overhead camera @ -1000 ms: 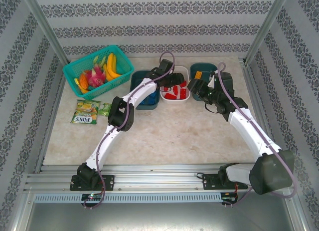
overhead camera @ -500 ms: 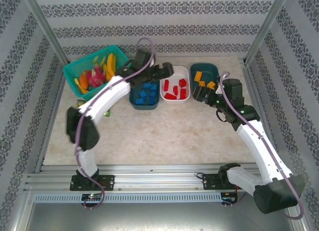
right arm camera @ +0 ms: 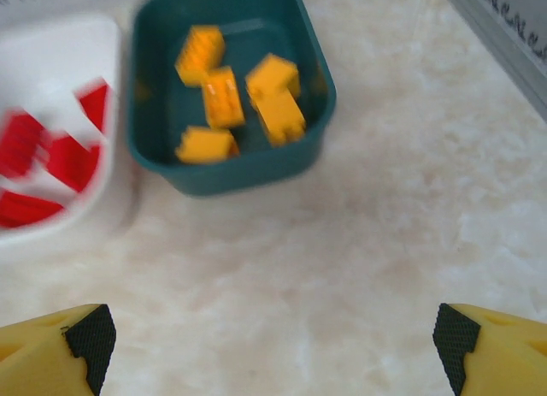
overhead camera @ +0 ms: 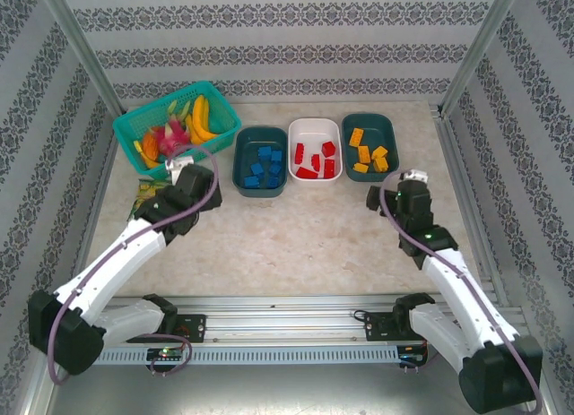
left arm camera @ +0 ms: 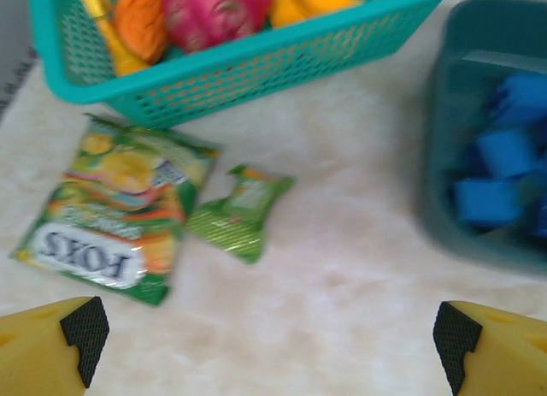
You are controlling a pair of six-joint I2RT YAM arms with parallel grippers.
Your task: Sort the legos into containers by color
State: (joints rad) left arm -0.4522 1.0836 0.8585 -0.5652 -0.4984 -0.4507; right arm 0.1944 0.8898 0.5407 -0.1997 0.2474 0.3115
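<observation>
The legos [overhead camera: 328,149] lie sorted by color in the three containers [overhead camera: 314,121]. Left jaws and right jaws stand wide open, empty. I judge it best to scan the worktop [overhead camera: 305,236] for stray bricks and hold the arms clear of the containers

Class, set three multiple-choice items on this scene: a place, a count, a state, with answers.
1. Which tray in the row holds the red bricks? A. left B. middle C. right
2. How many orange bricks lie in the right teal tray? A. two B. five C. nine
3. How does the right hand stand? A. open, empty B. shut on a brick C. shut, empty
Answers: 1 B, the white tray in the middle holds them. 2 B, five show in the wrist view. 3 A, its fingers stand far apart with nothing between.
</observation>
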